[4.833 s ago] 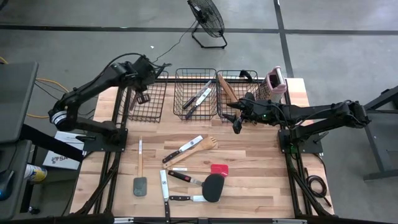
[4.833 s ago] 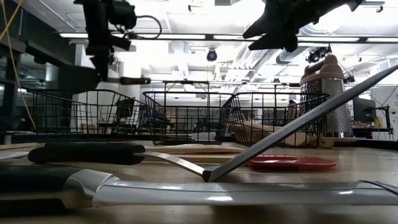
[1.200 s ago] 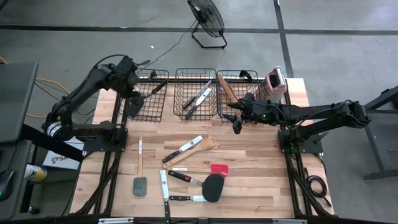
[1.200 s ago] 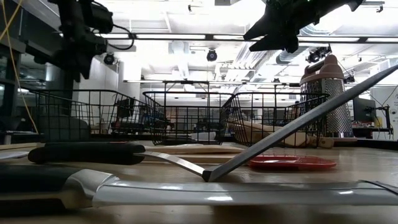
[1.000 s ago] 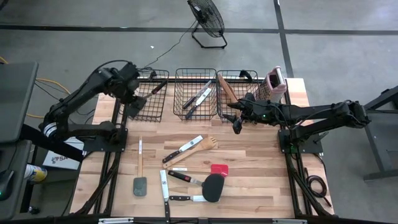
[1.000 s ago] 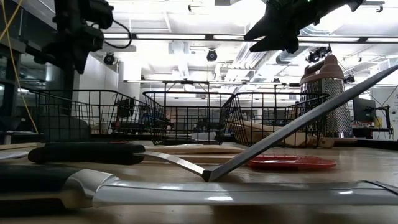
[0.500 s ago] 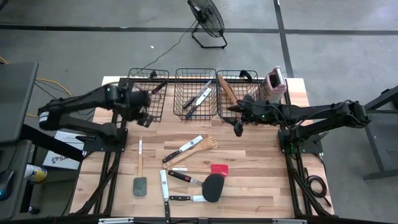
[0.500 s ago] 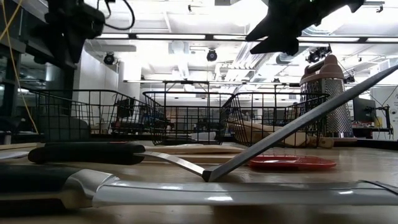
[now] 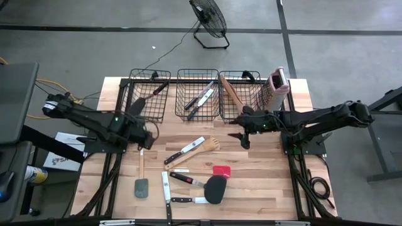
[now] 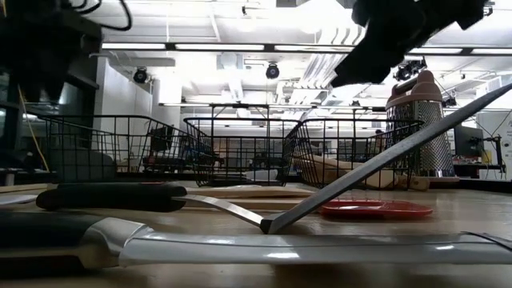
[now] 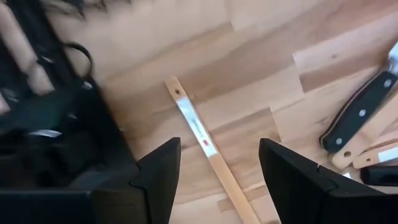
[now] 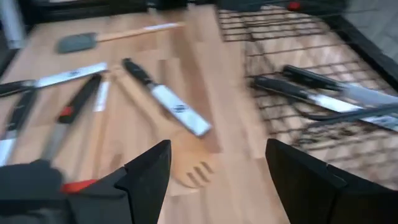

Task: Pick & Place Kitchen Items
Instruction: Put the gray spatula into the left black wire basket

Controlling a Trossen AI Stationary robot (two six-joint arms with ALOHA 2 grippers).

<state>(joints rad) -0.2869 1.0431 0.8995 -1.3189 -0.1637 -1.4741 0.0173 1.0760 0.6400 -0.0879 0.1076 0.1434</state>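
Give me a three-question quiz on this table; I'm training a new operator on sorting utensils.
1. True or false: the left gripper holds a knife.
2. Which basket holds knives: A left, B middle, C right?
3. Fill in: the right gripper hangs open above the table, near the ____ spatula.

Key: 1 false, it is open and empty, over the grey spatula's wooden handle. 2 B. 3 wooden.
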